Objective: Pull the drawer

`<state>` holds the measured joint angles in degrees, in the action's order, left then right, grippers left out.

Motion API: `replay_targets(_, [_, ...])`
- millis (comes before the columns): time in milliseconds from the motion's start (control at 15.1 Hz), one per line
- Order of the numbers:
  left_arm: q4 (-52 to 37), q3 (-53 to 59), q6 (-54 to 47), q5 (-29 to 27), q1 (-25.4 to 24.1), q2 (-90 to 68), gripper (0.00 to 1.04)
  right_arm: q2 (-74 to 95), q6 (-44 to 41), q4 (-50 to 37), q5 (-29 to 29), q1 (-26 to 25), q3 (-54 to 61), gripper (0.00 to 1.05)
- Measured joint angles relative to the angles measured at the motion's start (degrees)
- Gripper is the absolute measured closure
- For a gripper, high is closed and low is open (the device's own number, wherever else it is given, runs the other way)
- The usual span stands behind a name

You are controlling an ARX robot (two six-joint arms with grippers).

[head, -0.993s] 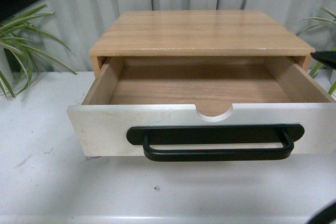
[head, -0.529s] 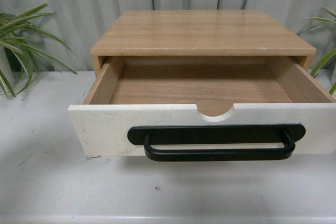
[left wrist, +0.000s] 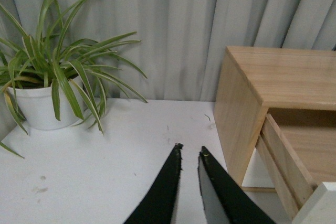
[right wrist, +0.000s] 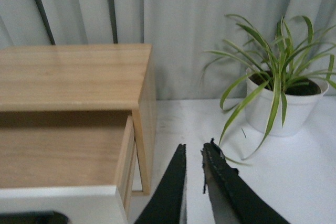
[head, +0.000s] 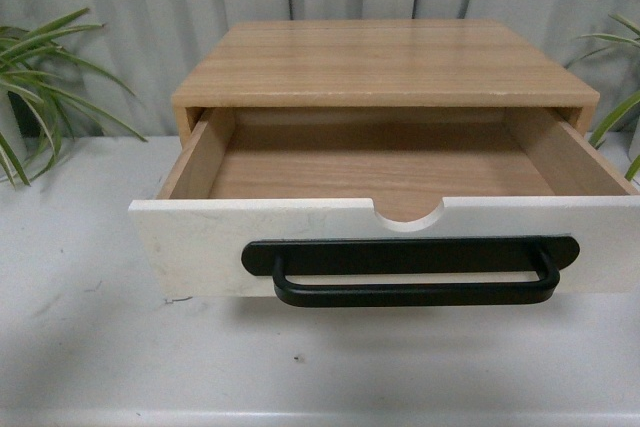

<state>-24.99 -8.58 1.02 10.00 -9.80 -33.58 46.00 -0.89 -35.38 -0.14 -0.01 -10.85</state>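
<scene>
On the left a green spider plant in a white pot (left wrist: 39, 106) stands on the white table (head: 80, 357). Our left gripper (left wrist: 190, 148) hangs beside the light wooden cabinet (head: 385, 62), black fingers nearly closed on nothing. The wide white-fronted drawer (head: 200, 242) with its long black bar handle (head: 410, 293) stands pulled far out of the cabinet. Our right gripper (right wrist: 197, 145), equally narrow and unladen, hangs near a second potted plant (right wrist: 299, 111).

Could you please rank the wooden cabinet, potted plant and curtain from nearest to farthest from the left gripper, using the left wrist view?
1. Wooden cabinet, just beside the left gripper.
2. Potted plant, farther off on the opposite side.
3. Curtain, behind both.
</scene>
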Motion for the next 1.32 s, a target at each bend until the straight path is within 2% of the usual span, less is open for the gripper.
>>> replay_targets(66, [0.76,1.07,0.00,-1.16,1.09,1.57,1.00,-1.51,0.02,0.96,0.02,0.00,1.99,0.97])
replay_targets(132, [1.51,2.12,-0.13,-2.14,2.14,3.13,1.03,-3.58,0.09,1.57,0.02,0.00,3.30,1.02])
replay_targets(265, [3.45,3.72,-0.17,-4.72,4.50,6.84,1.03,-8.13,0.09,3.39,0.02,0.00,4.85,1.03])
replay_targets(331, [4.28,4.35,-0.15,-8.98,8.37,8.46,1.03,-9.62,0.09,4.26,0.00,0.00,5.68,1.03])
replay_targets(397, [5.29,4.94,-0.24,-9.09,10.32,10.19,1.03,-11.67,0.09,5.86,0.00,0.00,6.71,1.03])
replay_targets(662, [9.14,6.36,-0.26,-10.03,9.77,15.43,1.03,-18.97,0.09,10.86,0.13,0.00,8.52,1.03])
replay_targets(728, [6.93,7.87,-0.24,-10.03,9.77,16.17,1.03,-19.45,0.09,7.98,0.13,0.00,10.10,1.03])
replay_targets(1191, [15.04,8.07,-0.24,-10.03,9.77,23.69,1.03,-30.67,0.09,19.80,0.15,0.00,10.34,1.03])
replay_targets(1324, [25.70,8.02,-0.26,-9.94,9.77,32.61,1.03,-32.87,0.09,22.25,0.17,0.00,10.34,1.03])
